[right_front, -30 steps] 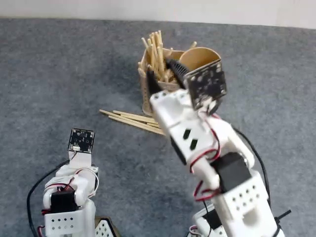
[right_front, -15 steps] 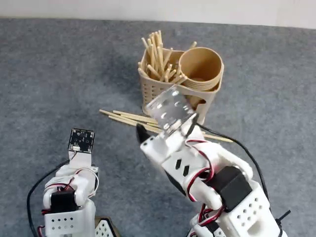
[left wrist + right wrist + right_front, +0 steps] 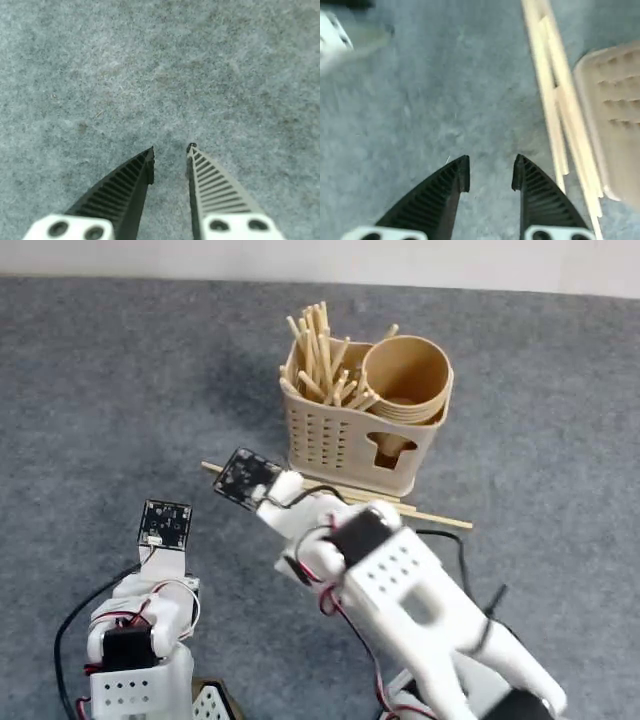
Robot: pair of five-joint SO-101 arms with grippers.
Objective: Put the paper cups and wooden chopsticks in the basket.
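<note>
A beige slotted basket (image 3: 350, 445) stands in the upper middle of the high view on the grey tabletop (image 3: 100, 390). A stack of paper cups (image 3: 405, 375) sits nested in its right-hand compartment. A bundle of upright chopsticks (image 3: 315, 350) fills the left-hand one, their tips fanning above the rim.

The right gripper (image 3: 491, 165) hangs just above the tabletop, its black ribbed fingers a moderate gap apart with nothing between them. Just beside it lie several loose chopsticks (image 3: 555, 100), flat on the tabletop and close along the basket's front wall. In the high view these loose sticks run as a shallow diagonal below the basket, from middle left to right of centre, partly covered by the right arm (image 3: 400, 580), which stretches up from the lower right.

The left arm (image 3: 135, 640) sits in the lower left corner, well apart from the basket. The left gripper (image 3: 170, 150) points down at bare tabletop, its fingers a narrow gap apart and empty.
</note>
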